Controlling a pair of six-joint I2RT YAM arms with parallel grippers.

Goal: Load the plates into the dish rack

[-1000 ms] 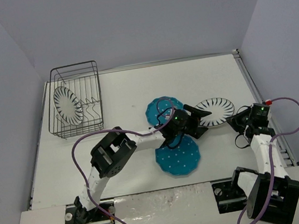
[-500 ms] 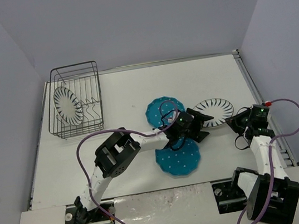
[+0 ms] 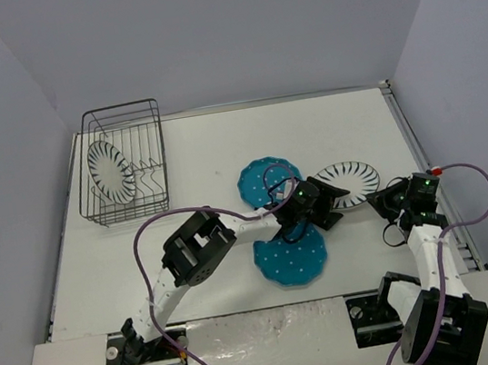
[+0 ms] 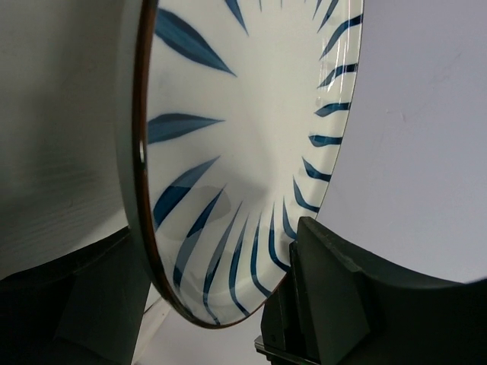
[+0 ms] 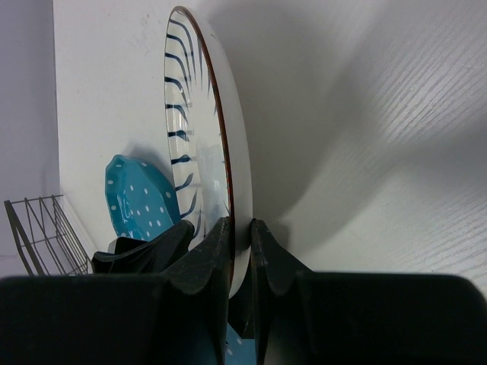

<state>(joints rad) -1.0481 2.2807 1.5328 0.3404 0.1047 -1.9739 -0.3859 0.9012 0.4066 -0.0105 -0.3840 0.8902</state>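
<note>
A white plate with dark stripes (image 3: 349, 180) is held in my right gripper, right of the table's middle. My right gripper (image 3: 382, 198) is shut on its right rim; in the right wrist view the fingers (image 5: 241, 236) pinch the rim of the plate (image 5: 205, 137), which is tilted off the table. My left gripper (image 3: 327, 196) is closing around the left rim, and its jaws (image 4: 221, 304) are still wide open. Two teal dotted plates lie flat, one (image 3: 266, 179) behind the left gripper and one (image 3: 291, 263) in front. The black wire dish rack (image 3: 118, 108) at the far left holds another striped plate (image 3: 111, 172) upright.
Grey walls close in the left, back and right of the white table. In the right wrist view a teal plate (image 5: 141, 201) and a corner of the rack (image 5: 46, 236) show beyond the held plate. The left arm's purple cable (image 3: 154, 228) loops over the table.
</note>
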